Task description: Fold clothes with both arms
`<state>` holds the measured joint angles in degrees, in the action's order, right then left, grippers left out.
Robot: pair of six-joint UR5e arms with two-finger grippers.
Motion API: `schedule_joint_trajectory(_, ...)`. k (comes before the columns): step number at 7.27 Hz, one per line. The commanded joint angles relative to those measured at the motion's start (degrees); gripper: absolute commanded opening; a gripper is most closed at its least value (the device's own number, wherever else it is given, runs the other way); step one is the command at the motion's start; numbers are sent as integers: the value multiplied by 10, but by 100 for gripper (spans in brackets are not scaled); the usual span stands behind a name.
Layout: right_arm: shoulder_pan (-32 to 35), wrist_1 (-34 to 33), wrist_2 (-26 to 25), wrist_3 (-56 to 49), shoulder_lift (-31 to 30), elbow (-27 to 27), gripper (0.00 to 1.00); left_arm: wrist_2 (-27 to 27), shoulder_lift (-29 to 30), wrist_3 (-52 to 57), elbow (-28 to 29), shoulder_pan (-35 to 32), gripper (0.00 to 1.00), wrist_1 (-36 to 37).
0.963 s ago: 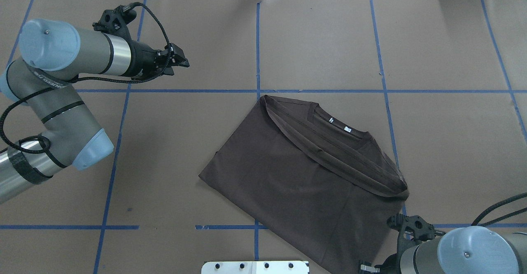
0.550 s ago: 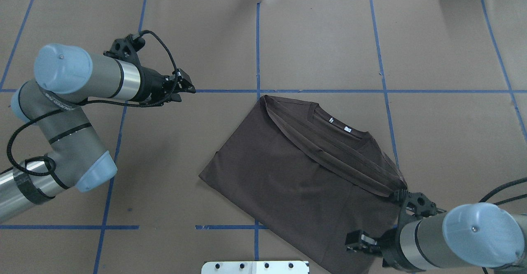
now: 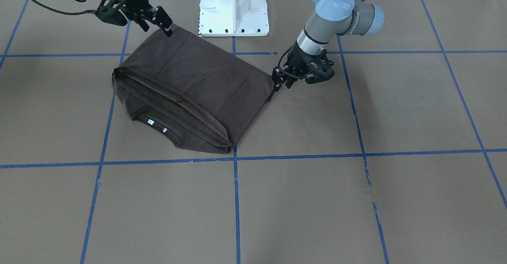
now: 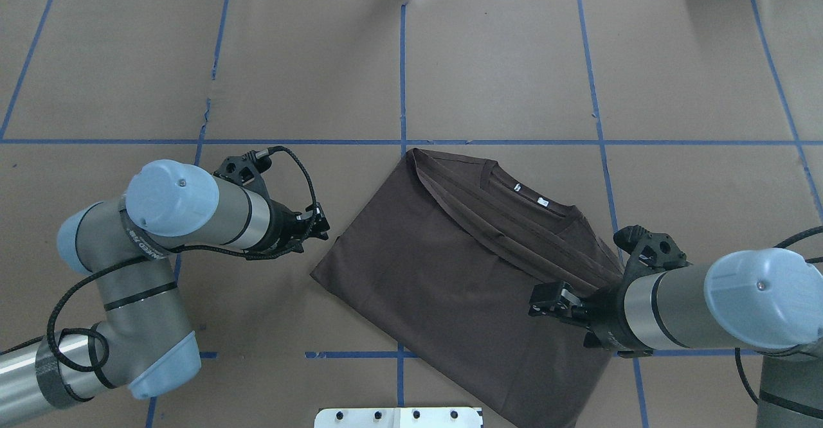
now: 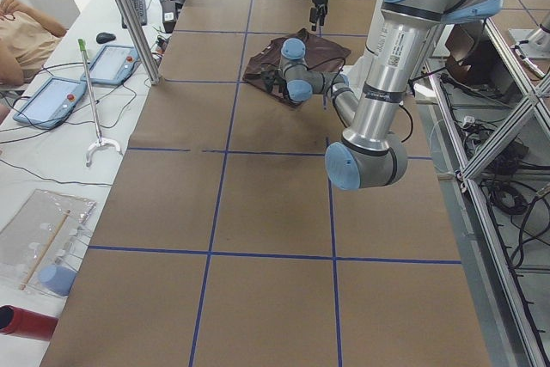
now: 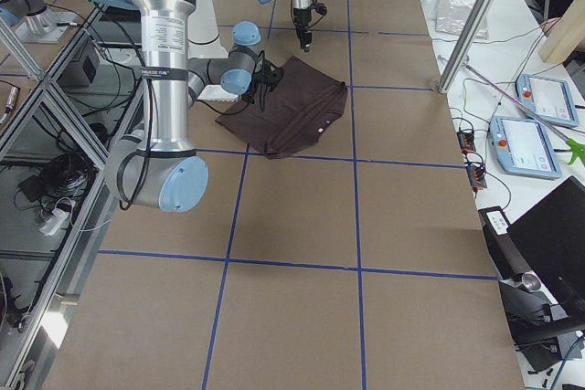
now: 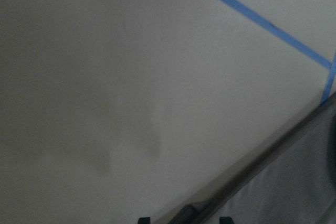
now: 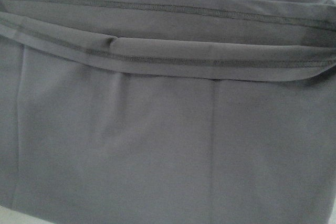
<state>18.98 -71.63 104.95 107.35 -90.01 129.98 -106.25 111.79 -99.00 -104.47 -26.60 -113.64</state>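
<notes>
Claws first: what have they got?
- Nothing yet. The left claw (image 4: 321,229) gapes empty just beside the T-shirt's (image 4: 463,274) left corner. The right claw (image 4: 539,299) hovers over its right side, wide open and empty.
- And the shirt?
- Half-folded on the surface (image 4: 514,62). It's limp, light cloth, so pinching the corners looks best.

L arm (image 4: 218,213) & R arm (image 4: 662,315): silver-grey tubular segs w/ darker grey joint housings, light blue round caps w/ a small screw at centre, thin black bands at the seams, and pale lettering on one housing (too small to read). Black braided cables loop off each wrist to a black bracket; L end effector (image 4: 323,227) & R end effector (image 4: 535,303) are black, two-finger. White pedestal base (image 3: 233,6) has a row of dark screws along its foot.
</notes>
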Motion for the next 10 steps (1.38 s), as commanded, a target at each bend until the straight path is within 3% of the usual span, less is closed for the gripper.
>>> schedule_joint_trajectory(1, 4, -1, 0, 0, 5, -3, 100, 30, -3, -1, -7, 41, 54, 27)
schedule_joint_trajectory(6, 5, -1, 2, 0, 5, -10, 100, 30, 3, 6, 14, 47, 49, 25)
schedule_joint_trajectory(9, 5, -1, 1, 0, 3, -10, 100, 30, 3, 8, 18, 47, 0, 24)
schedule_joint_trajectory(10, 5, -1, 1, 0, 3, -9, 100, 29, 1, 44, 22, 47, 0, 24)
